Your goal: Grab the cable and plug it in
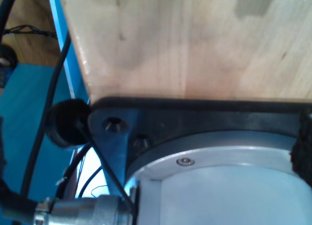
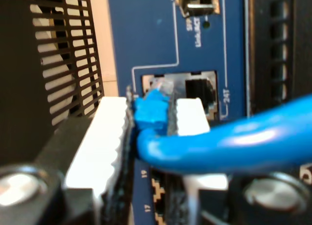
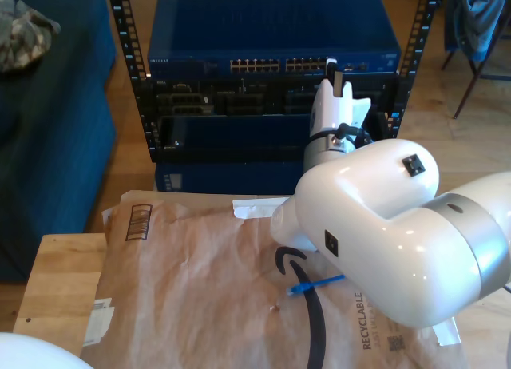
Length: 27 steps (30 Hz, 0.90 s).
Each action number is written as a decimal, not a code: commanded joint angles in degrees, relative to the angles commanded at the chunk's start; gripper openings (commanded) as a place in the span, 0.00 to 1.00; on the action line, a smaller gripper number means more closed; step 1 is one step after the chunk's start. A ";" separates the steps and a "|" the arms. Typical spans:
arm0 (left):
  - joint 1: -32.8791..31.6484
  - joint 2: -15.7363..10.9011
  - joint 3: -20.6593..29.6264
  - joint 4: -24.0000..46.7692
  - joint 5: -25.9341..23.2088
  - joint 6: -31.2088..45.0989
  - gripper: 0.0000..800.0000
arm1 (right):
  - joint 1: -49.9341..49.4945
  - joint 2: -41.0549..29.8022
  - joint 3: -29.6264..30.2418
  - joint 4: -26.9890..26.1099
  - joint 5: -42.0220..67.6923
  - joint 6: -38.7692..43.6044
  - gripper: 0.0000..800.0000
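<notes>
The cable (image 2: pixel 234 142) is thin and bright blue. My second gripper (image 2: pixel 152 115) is shut on its plug (image 2: pixel 148 113), held between white finger pads (image 2: pixel 105 132). The plug's clear tip sits at the mouth of a port (image 2: pixel 195 91) marked 24T on the blue switch panel (image 2: pixel 146 35); I cannot tell if it is seated. In the exterior view this gripper (image 3: pixel 335 75) reaches to the switch (image 3: pixel 271 33) in the rack. The cable's other end (image 3: pixel 315 285) lies on brown paper. The first wrist view looks onto a wooden board (image 1: pixel 195 40) and a silver arm base (image 1: pixel 219 186).
Black rack rails (image 3: pixel 132 73) flank the switch, with dark units below it. Brown packing paper (image 3: pixel 200 289) covers the wooden table (image 3: pixel 60 281). A blue couch (image 3: pixel 48 129) stands at the exterior view's left. A black vented panel (image 2: pixel 63 54) sits beside the port.
</notes>
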State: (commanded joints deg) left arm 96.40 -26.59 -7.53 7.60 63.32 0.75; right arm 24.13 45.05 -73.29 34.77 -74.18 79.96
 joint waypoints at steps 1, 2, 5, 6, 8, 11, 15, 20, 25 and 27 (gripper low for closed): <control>0.00 0.00 0.00 0.00 0.00 0.00 1.00 | 0.00 0.18 -0.09 0.00 0.00 0.00 0.00; 0.00 0.00 0.00 0.00 0.00 0.00 1.00 | -0.09 0.35 -0.09 0.00 0.00 0.00 0.00; 0.00 0.00 0.00 0.00 0.00 0.00 1.00 | -0.26 0.35 0.09 -0.09 0.00 0.09 0.00; 0.00 0.00 0.00 0.00 0.00 0.00 1.00 | -0.35 0.35 0.09 -0.09 0.00 0.09 0.00; 0.00 0.00 0.00 0.00 0.00 0.00 1.00 | -0.35 0.35 0.18 -0.09 0.00 0.09 0.00; 0.00 0.00 0.00 0.00 0.00 0.00 1.00 | -0.35 0.26 0.70 -0.09 0.00 0.18 0.00; 0.00 0.00 0.00 0.00 0.00 0.00 1.00 | -0.35 0.26 1.05 -0.18 -0.09 0.18 0.00; 0.00 0.00 0.00 0.00 0.00 0.00 1.00 | 0.00 -0.18 2.02 -0.09 -0.26 0.09 0.00; 0.00 0.00 0.00 0.00 0.00 0.00 1.00 | 0.53 -0.18 1.67 0.00 -0.18 0.09 0.00; 0.00 0.00 0.00 0.00 0.00 0.00 1.00 | 0.62 -0.18 1.41 0.00 -0.18 0.09 0.00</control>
State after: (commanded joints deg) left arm 96.40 -26.59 -7.53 7.60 63.32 0.75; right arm 24.75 44.88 -71.88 34.77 -74.35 80.04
